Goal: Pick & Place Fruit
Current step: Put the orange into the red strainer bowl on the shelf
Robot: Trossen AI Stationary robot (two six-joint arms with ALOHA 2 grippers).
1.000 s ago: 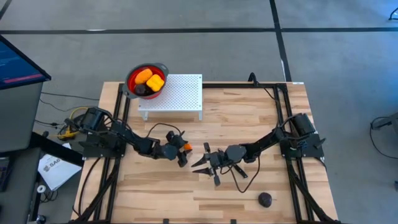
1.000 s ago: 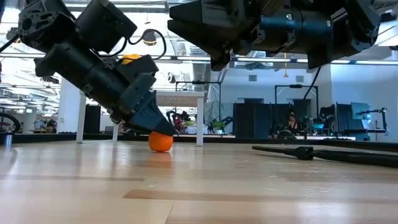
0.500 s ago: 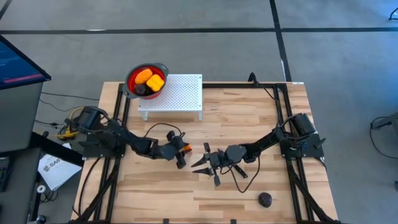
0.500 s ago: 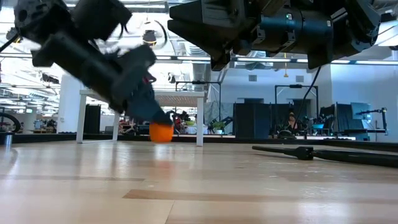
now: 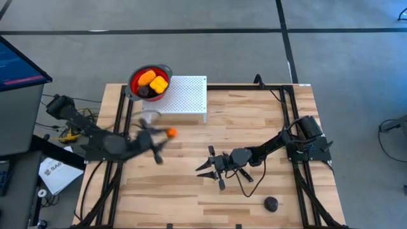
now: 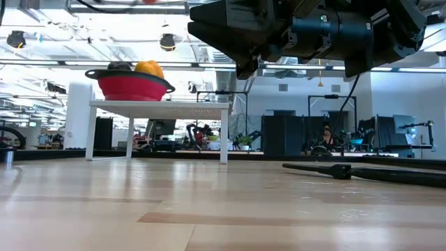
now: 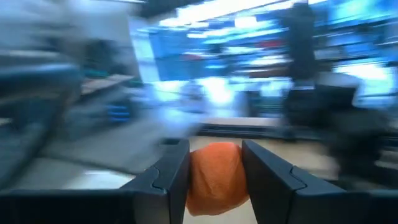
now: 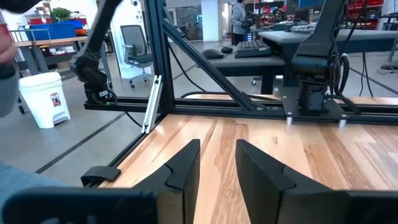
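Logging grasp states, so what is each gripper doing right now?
Left gripper: shut on the orange fruit.
Right gripper: open, holding nothing, over the table.

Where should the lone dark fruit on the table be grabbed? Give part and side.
Probably across its middle, straight down from above: the dark fruit is a small rounded lump lying alone on the table, so no side is blocked. The open right gripper is nearest.
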